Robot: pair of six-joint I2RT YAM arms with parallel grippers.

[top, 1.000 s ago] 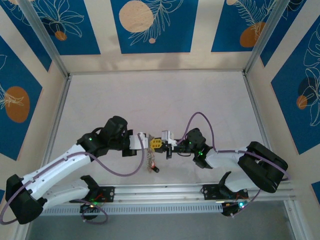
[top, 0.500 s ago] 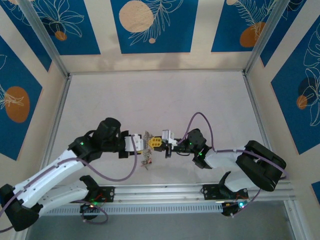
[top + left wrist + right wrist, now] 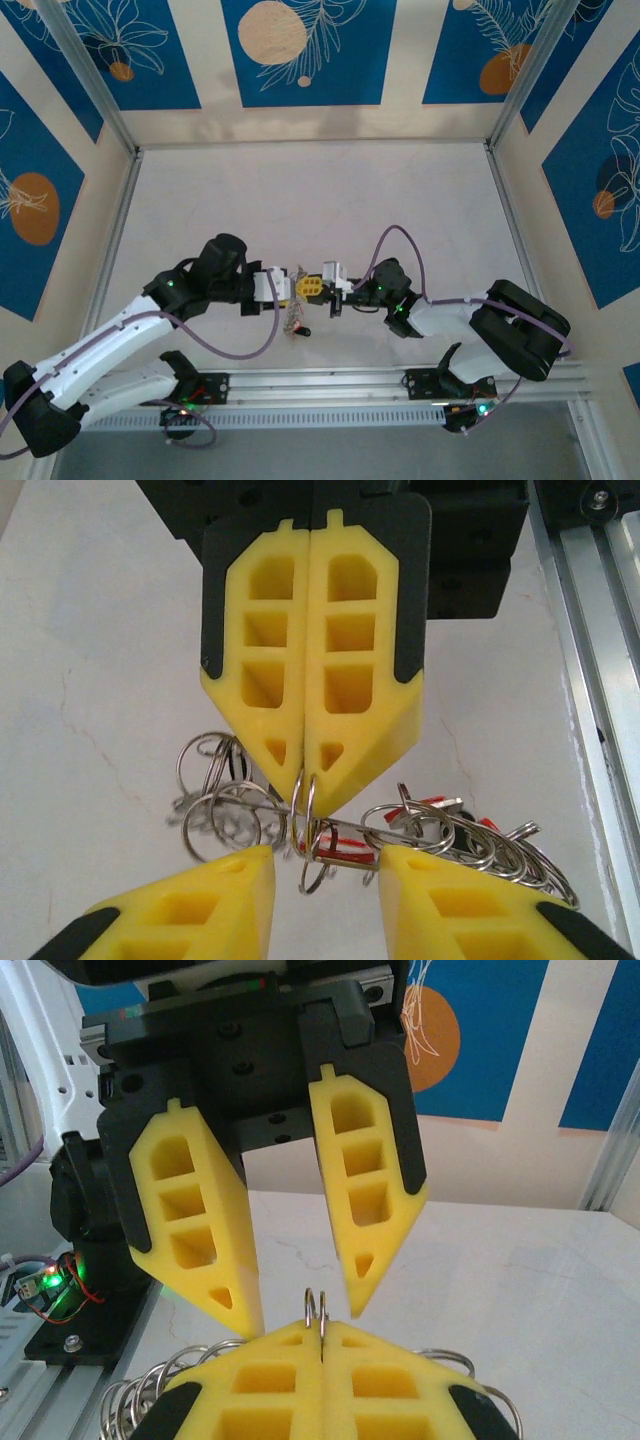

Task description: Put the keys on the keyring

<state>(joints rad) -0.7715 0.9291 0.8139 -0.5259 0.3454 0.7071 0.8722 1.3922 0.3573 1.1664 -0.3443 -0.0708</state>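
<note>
Compared with 1 second ago, the left gripper (image 3: 320, 870) is seen drawn back a little toward its own side in the top view. Its yellow fingers, which were pressed together then, are now held apart. The right gripper (image 3: 307, 792) is found in pretty much the same spot as before. Its 2 fingers are clamped flat against each other on a loop of the keyring (image 3: 305, 830).

The keyring is held up off the table (image 3: 320, 200), right between the 2 grippers. The pinched loop stands upright in the gap between the left fingers, and no contact with either left finger can be made out. The rest of the wire loops are bunched below and to both sides. In the top view they hang about as low as they did half a second ago.

The keys (image 3: 340, 855) are tangled in that bunch. Only bits of red plastic are picked out between the rings, so a count can't be given. The top of the pinched loop is seen in front of the right fingertips in the left wrist view.

A metal rail (image 3: 330, 385) is seen along the near edge of the table. A purple cable (image 3: 235, 345) is looped under the left arm, well clear of the bunch.
</note>
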